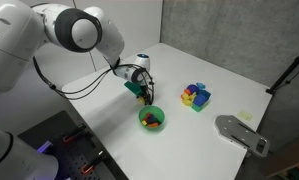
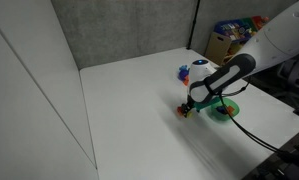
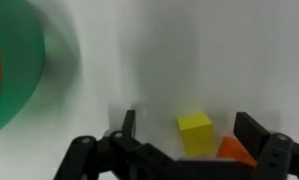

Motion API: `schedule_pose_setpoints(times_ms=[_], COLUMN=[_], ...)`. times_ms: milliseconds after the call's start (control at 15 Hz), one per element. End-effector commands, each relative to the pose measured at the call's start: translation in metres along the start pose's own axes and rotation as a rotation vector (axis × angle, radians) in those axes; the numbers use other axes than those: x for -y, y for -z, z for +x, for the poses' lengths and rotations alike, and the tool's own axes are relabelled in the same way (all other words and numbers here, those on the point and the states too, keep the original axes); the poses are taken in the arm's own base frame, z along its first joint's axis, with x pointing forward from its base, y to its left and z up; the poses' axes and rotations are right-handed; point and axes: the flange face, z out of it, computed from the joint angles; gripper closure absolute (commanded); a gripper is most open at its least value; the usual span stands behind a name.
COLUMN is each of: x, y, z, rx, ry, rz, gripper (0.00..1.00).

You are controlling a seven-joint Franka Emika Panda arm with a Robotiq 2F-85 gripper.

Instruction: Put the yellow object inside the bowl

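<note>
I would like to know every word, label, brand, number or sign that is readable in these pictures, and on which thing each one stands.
No text can be read anywhere.
The yellow block, the green bowl and the block cluster show plain colours with no writing.
The cardboard box in an exterior view may bear print, but it is too small and blurred to tell.

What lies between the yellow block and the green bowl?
In the wrist view, only bare table and one finger of the open gripper stand between yellow block and bowl.
</note>
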Motion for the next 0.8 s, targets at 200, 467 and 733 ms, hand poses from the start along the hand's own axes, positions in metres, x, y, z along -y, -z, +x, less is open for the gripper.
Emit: schedule_pose_setpoints(times_ms=[200,467,733], x=[0.005,0.007,0.008], y=[0.0,0.016,0.033], z=[0.016,0.02,0.024], rx=[-0.014,-0.023,-0.013], ry=[-0.033,-0.027,-0.024], rz=[-0.021,-0.021,-0.025], gripper=[0.42,0.74,0.9])
